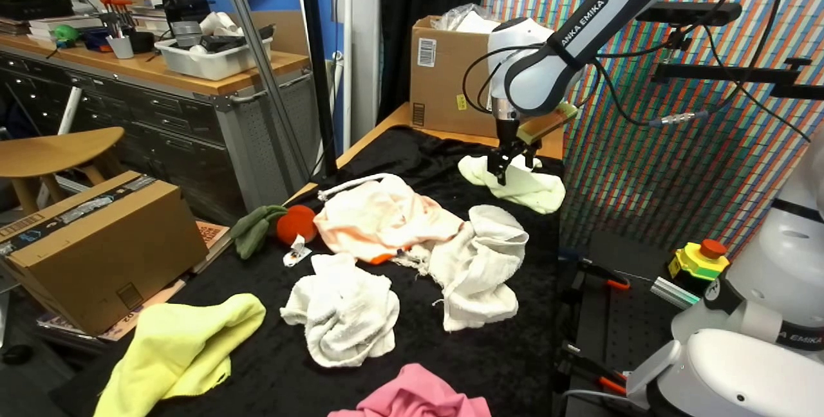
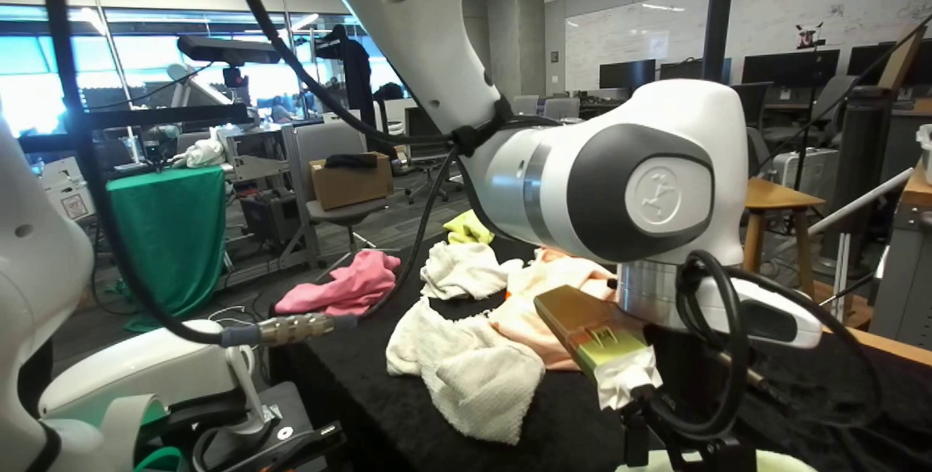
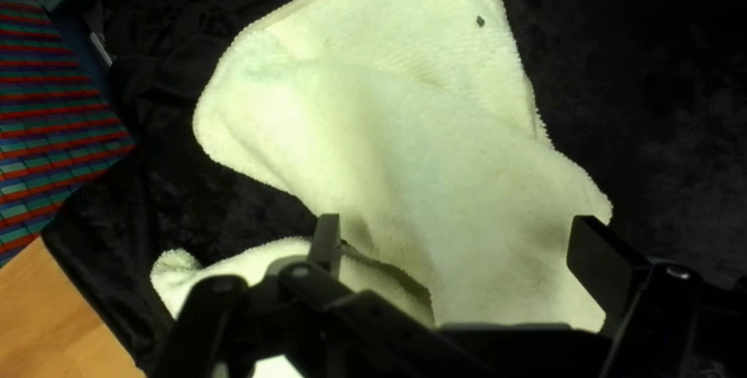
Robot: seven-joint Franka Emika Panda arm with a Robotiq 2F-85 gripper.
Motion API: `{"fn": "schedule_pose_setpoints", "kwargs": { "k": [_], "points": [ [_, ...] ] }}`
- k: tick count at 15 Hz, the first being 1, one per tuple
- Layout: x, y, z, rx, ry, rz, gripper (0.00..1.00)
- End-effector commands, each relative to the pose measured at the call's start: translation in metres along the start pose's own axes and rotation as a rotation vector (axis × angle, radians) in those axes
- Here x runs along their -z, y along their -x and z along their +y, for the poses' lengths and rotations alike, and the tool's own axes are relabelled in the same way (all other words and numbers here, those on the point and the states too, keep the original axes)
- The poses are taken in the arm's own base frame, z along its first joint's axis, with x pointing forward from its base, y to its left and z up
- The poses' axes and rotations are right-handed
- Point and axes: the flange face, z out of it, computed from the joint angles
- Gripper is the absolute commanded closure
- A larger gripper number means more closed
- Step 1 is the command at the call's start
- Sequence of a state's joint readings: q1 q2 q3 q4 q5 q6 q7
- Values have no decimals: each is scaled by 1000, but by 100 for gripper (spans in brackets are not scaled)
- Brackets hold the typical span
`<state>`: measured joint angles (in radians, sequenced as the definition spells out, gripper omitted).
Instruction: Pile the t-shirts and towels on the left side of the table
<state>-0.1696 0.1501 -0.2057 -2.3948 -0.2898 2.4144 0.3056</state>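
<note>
My gripper [image 3: 457, 220] is wide open over a pale yellow-green cloth [image 3: 420, 133], with one finger on each side of a raised fold. Whether the fingers touch the cloth is hard to tell. In an exterior view my gripper [image 1: 515, 169] is low over this cloth [image 1: 534, 190] at the table's far end. A peach cloth [image 1: 386, 214] lies mid-table, touching a white towel [image 1: 479, 262]. Another crumpled white towel [image 1: 347, 314] lies nearer. A bright yellow cloth [image 1: 183, 346] and a pink cloth [image 1: 418, 398] lie at the near end. The pink cloth also shows in an exterior view [image 2: 342, 286].
A cardboard box [image 1: 450, 76] stands at the table's far end, behind the arm. A red round object [image 1: 297, 224] and a green glove-like item [image 1: 255, 230] lie by the table edge. Another cardboard box [image 1: 103, 250] sits beside the table. A second arm [image 1: 759, 275] stands opposite.
</note>
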Motion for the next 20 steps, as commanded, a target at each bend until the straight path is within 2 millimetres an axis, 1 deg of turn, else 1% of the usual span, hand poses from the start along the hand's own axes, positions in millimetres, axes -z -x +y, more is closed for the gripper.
{"fn": "schedule_pose_setpoints", "kwargs": {
  "k": [1,5,10,13,16,20],
  "points": [
    [-6,-4,5,34,-51,39,0],
    [-15,-8,4,120,-148,65,0],
    [-22,-9,7,166,-230,57,0],
    [-17,-10,11,176,-244,64,0],
    [-5,-13,16,189,-238,85,0],
    [0,-17,15,203,-237,96,0]
  ]
}}
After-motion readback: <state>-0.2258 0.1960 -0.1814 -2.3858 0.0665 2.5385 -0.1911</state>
